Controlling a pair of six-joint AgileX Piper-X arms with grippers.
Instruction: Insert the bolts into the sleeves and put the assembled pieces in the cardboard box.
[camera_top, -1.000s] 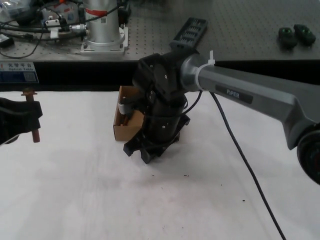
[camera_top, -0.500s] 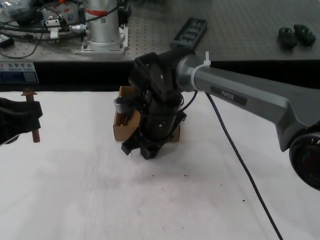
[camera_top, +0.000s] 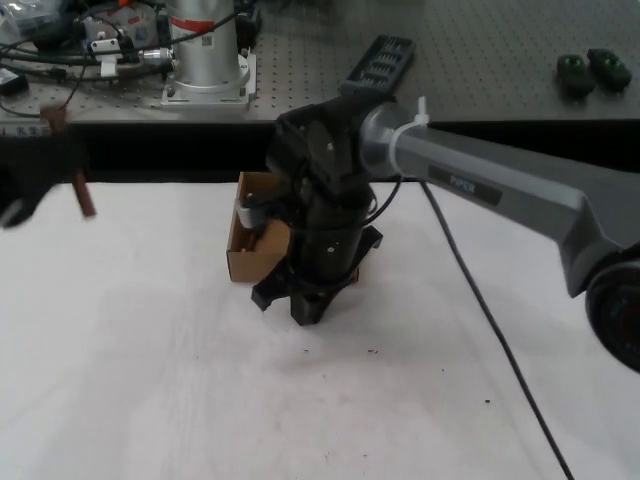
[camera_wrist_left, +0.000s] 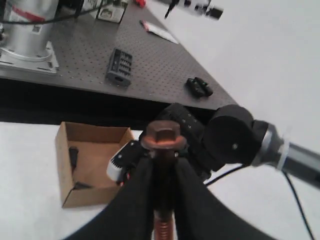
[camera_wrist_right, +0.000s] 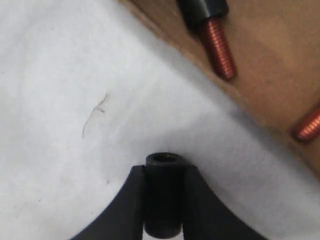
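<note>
Left wrist view: left gripper (camera_wrist_left: 162, 162), fingers (camera_wrist_left: 137, 192) pinching bolt (camera_wrist_left: 162, 140), head past fingertips, thread between them. Right gripper (camera_wrist_right: 164, 175) fingers (camera_wrist_right: 127, 205) clamp sleeve (camera_wrist_right: 163, 210) lengthwise, open end at fingertips, cardboard box (camera_wrist_right: 270, 60) just beyond. Likely trouble: slight tilt at mating, thread catches sleeve rim, part slips from grip.

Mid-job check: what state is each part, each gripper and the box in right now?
Bolt: held in the shut left gripper, no sleeve on it.
Sleeve: held in the shut right gripper, open end empty.
Cardboard box: open, with an assembled piece inside.
</note>
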